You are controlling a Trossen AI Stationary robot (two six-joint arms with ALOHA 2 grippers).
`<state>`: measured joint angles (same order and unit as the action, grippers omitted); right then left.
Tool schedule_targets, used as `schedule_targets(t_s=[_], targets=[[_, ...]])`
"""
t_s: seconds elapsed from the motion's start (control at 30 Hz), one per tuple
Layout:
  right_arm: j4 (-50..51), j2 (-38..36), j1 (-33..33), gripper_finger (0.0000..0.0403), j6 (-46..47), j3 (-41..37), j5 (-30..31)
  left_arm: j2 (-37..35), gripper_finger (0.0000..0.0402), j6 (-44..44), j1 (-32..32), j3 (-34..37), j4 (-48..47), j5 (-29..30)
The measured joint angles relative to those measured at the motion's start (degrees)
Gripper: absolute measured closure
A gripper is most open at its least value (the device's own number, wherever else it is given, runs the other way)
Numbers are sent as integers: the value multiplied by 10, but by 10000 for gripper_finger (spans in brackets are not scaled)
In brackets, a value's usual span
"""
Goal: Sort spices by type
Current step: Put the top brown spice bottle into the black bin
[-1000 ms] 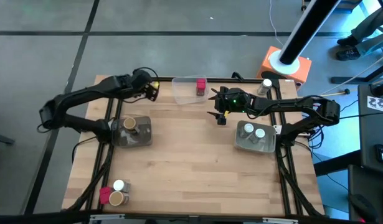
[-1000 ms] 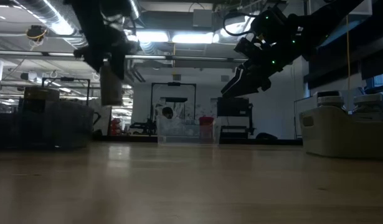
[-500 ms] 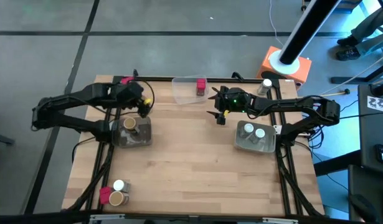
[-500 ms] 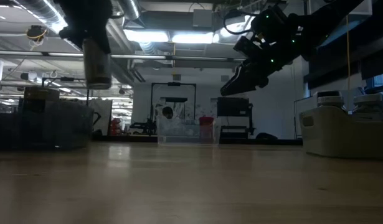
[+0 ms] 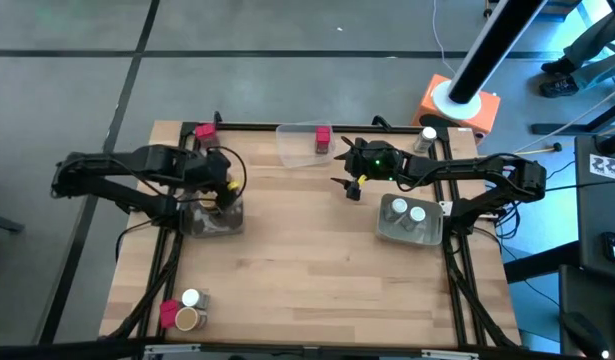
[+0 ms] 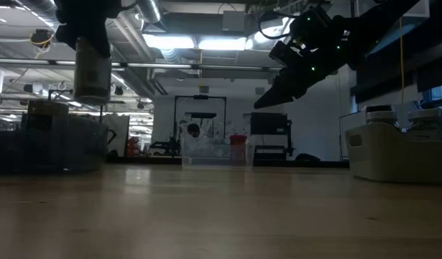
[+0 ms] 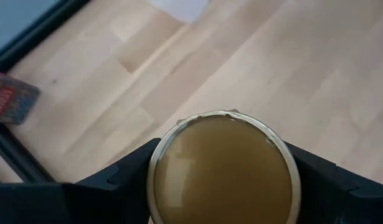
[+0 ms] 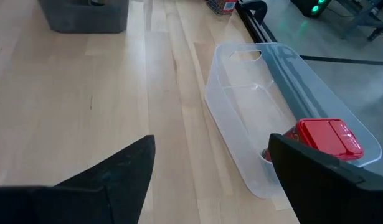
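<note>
Left gripper (image 7: 223, 186): jaws closed around a tan-brown cylinder (image 7: 223, 169), fingers on opposite sides of the body just under the domed cap. In the high view it hangs over the left grey bin (image 5: 209, 220); the low view shows the cylinder (image 6: 91, 68) upright and well above the table.

Right gripper (image 8: 210, 180): jaws spread wide, nothing between them, hovering just beside the clear tray (image 8: 241, 81), which holds one red block (image 8: 328, 138).

Handling, your call:
- Cylinder looks rigid, smooth-walled and light. Likely slippery at the dome, so keep your hold on the straight side, not the cap edge.
- It may tip on landing if you release high. Bring it low into the bin before letting go.
- Red block has flat faces. Pinch across two opposite sides; the tray wall stands close, so come from above.

Elsewhere:
- Two white-capped jars (image 5: 406, 211) sit in the right grey bin (image 5: 387, 232).
- Another jar (image 5: 426, 136) stands at the far right edge.
- A second red block (image 5: 203, 131) lies at the far left corner.
- At the near left corner, a jar (image 5: 190, 298), a cylinder (image 5: 188, 318) and a red block (image 5: 168, 314) stand clustered.
</note>
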<state>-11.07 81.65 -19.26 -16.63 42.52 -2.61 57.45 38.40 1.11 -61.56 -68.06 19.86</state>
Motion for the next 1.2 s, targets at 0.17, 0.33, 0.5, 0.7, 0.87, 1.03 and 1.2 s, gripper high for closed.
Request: schedule_targets(t_s=[0.17, 0.33, 0.5, 0.7, 0.87, 1.03, 1.2], targets=[[0, 0, 0, 89, 0, 0, 0, 1, 135, 31, -13, 43, 12, 0], [0, 0, 0, 89, -1, 0, 0, 1, 135, 61, -20, 81, 17, 1], [0, 0, 0, 89, -1, 0, 0, 0, 135, 62, -20, 113, 50, 2], [0, 0, 0, 89, -1, 0, 0, 0, 135, 60, -19, 142, 71, 20], [0, 0, 0, 89, -1, 0, 0, 0, 135, 72, -19, 170, 73, 20], [0, 0, 0, 89, -1, 0, 0, 0, 135, 96, -19, 191, 72, 17], [0, 0, 2, 89, -1, 0, 0, 0, 135, 98, -19, 200, 67, 17]])
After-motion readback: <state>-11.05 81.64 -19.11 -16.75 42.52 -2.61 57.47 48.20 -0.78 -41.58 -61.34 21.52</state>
